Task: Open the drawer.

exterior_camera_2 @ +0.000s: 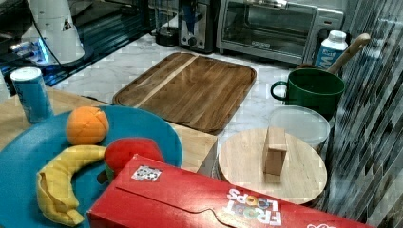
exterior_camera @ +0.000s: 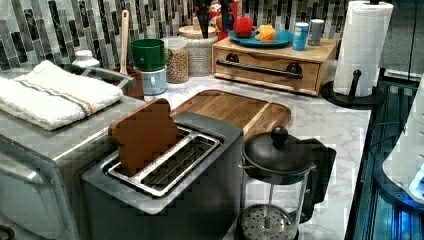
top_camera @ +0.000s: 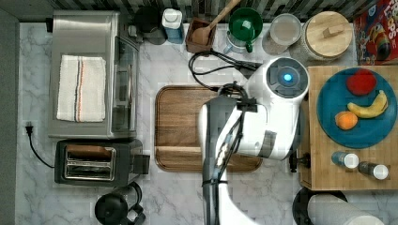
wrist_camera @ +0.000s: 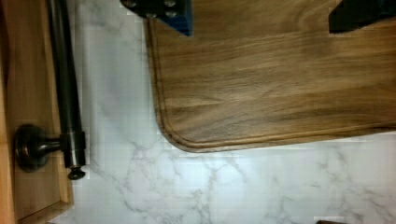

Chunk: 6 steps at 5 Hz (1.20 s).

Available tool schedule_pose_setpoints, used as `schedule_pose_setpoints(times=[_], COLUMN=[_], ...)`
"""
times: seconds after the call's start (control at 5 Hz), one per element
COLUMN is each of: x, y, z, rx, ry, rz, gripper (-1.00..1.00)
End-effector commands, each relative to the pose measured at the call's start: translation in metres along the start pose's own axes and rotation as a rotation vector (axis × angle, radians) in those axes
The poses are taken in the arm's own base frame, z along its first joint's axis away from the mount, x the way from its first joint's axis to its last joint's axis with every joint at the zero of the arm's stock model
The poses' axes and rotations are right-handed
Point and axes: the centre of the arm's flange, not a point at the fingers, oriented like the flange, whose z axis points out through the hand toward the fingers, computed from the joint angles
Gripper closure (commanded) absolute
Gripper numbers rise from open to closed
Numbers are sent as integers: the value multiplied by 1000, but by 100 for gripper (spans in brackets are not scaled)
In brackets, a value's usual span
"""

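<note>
Pincer seemingly open, empty, above tray, beside drawer.

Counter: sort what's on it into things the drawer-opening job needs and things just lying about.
Belongs to the job:
drawer
its black bar handle

Just lying about:
wooden tray
toaster
toaster oven
blue plate of fruit
paper towel roll
green mug
French press

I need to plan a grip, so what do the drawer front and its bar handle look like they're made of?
The drawer looks like light bamboo or similar wood, matte, with visible grain. Its bar handle seems dark metal, judging by its slight sheen and round mount.
</note>
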Motion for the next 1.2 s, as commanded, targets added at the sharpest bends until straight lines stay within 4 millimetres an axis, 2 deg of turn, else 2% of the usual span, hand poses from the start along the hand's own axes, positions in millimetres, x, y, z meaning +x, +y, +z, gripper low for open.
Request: schedule_pose_setpoints(times=[0.2, 0.4, 0.6, 1.0, 1.2], x=[9, 13, 9, 2, -7], y=[96, 115, 121, 117, 110], z=[25, 37, 47, 70, 69], rx=[-52, -74, -109, -85, -84], ry=[70, 80, 70, 87, 78], rz=[-80, -107, -99, -59, -28], gripper=[-100, -100, -100, -100, -100])
